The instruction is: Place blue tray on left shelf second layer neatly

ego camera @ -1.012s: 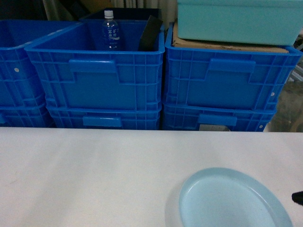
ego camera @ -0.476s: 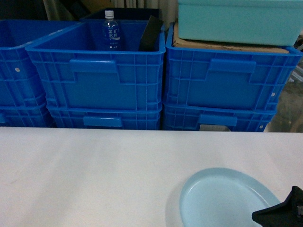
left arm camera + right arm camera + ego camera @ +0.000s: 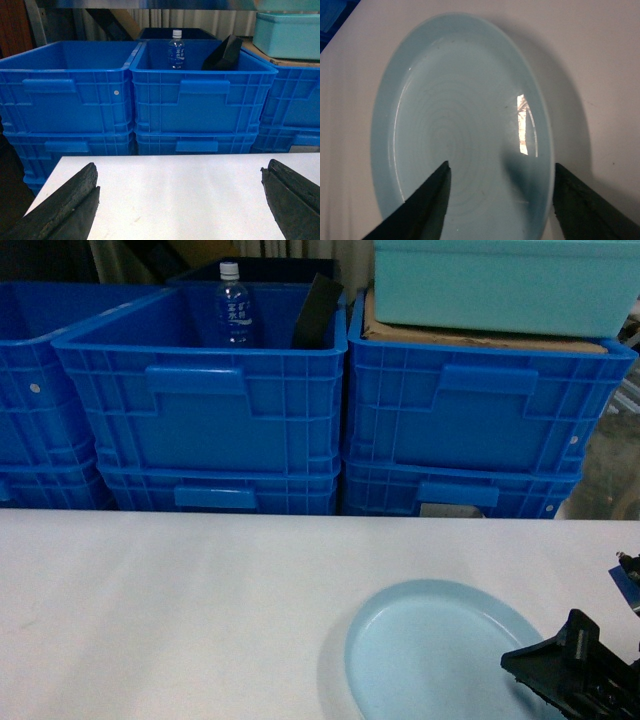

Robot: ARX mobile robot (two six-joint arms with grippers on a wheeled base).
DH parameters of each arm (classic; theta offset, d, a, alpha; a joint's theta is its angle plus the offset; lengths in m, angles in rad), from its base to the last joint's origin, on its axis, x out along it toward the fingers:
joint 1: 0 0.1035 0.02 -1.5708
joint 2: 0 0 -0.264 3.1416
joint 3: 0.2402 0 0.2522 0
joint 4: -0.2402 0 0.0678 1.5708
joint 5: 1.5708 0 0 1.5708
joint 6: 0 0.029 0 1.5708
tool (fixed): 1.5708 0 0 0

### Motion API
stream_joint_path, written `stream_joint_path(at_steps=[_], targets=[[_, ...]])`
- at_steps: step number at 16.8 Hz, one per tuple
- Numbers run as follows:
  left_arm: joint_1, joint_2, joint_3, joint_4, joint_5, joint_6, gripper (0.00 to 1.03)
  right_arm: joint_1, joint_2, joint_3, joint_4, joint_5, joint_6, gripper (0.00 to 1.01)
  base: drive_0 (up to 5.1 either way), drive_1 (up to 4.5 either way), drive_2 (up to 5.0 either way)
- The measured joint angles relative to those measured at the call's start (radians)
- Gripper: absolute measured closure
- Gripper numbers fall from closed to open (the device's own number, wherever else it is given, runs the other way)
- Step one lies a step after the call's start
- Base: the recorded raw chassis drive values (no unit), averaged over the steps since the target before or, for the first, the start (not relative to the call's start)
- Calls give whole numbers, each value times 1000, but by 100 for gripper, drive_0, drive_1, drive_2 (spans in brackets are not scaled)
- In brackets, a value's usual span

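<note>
Tray (image 3: 465, 125): pale blue, round, flat on table (image 3: 180, 610). Right gripper (image 3: 497, 200) partly open astride its right rim; left gripper (image 3: 180, 200) wide, empty.

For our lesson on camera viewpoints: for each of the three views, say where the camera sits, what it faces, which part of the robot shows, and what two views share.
Head: on the robot, slanting down over the white table at the blue crates; the right hand shows at bottom right.
Left wrist: low, facing forward at the crates; the open left hand frames the bottom.
Right wrist: above, looking down on the blue tray, open fingers over it.
Shared: head and left wrist both show the water bottle.
</note>
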Motion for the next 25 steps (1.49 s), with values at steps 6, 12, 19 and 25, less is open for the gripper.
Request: stream_joint_path(at_steps=[6,12,19,25], targets=[[0,0,0,0,0,0,5,-63,65,-22,65,25,-28,99,0,0,0],[0,0,0,0,0,0,5,-77,-356,-78,-323,5,-166,99,0,0,0],[0,0,0,0,0,0,5,-131,-1138,-54,-343,105,-582,99,0,0,0],[0,0,0,0,0,0,5,-124,-1199,-199,-229,156,-545,99,0,0,0]])
